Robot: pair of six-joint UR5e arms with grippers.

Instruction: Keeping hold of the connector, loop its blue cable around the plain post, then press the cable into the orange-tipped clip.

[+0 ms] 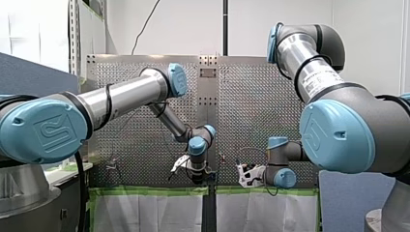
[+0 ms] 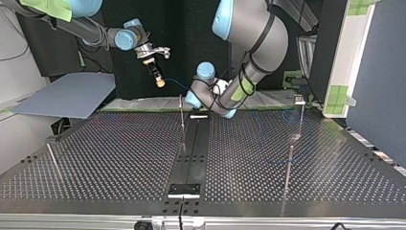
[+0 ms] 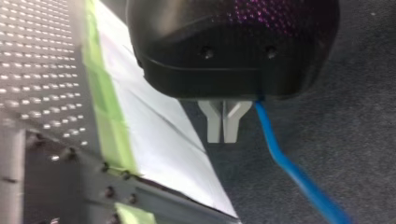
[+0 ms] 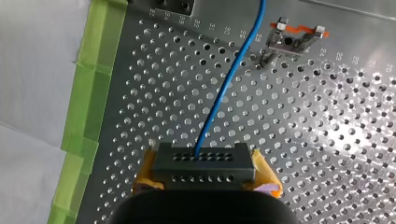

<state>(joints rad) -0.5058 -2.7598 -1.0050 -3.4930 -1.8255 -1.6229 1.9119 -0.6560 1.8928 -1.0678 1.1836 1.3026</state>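
My right pincer [image 4: 206,181] clamps the dark grey, hole-studded connector block [image 4: 203,162]. Its blue cable [image 4: 229,79] runs ahead just beside the orange-tipped metal clip [image 4: 295,39]; a sharp swing could snag there and wrench the block loose

Bright, even light — glare on table [image 4: 341,135]

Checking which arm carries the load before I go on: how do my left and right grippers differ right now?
My right gripper is shut on the connector, yellow pads at its ends; my left gripper is shut with nothing between its pale fingers. The right one faces the perforated table, the left one the floor past its taped edge. The blue cable runs by both.
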